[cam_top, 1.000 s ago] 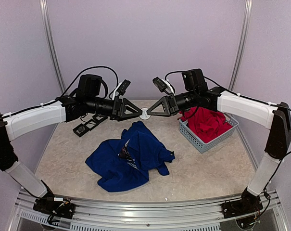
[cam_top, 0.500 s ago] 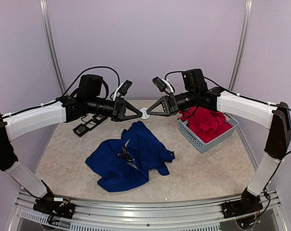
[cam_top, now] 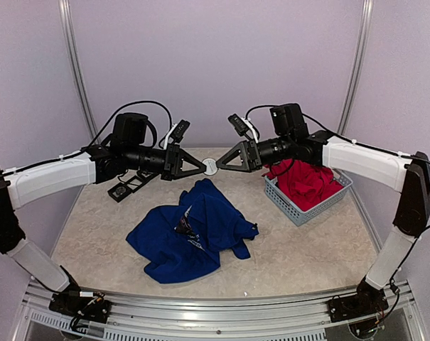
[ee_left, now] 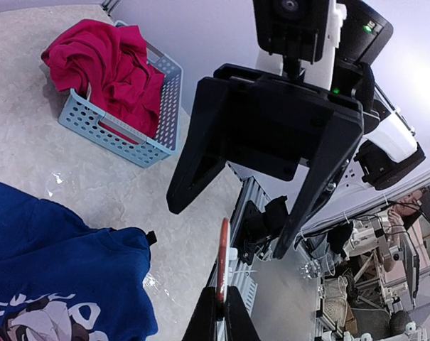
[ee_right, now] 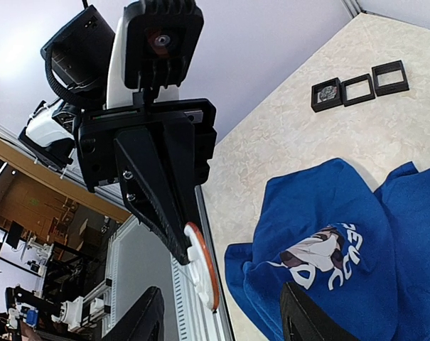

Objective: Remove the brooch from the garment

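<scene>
The brooch (cam_top: 210,168), a round white disc with a red-orange rim, hangs in the air above the table's far middle. My left gripper (cam_top: 202,168) is shut on its edge, and the disc (ee_left: 222,252) stands edge-on between my left gripper's (ee_left: 220,295) closed tips. My right gripper (cam_top: 218,164) faces it from the right, open. In its own view its jaws stand wide on either side of the brooch (ee_right: 202,266) without touching it. The garment (cam_top: 200,231), a crumpled blue T-shirt with a white-lettered print (ee_right: 321,256), lies on the table below both grippers.
A light blue basket (cam_top: 303,206) holding a red garment (cam_top: 307,181) stands at the right. Three small black boxes (cam_top: 129,186) lie in a row at the far left of the table. An aluminium rail (cam_top: 215,312) runs along the near edge.
My left gripper has shut on the brooch. My right gripper, shut on it before, has opened and let go, and the left gripper has drawn slightly left with the brooch.
</scene>
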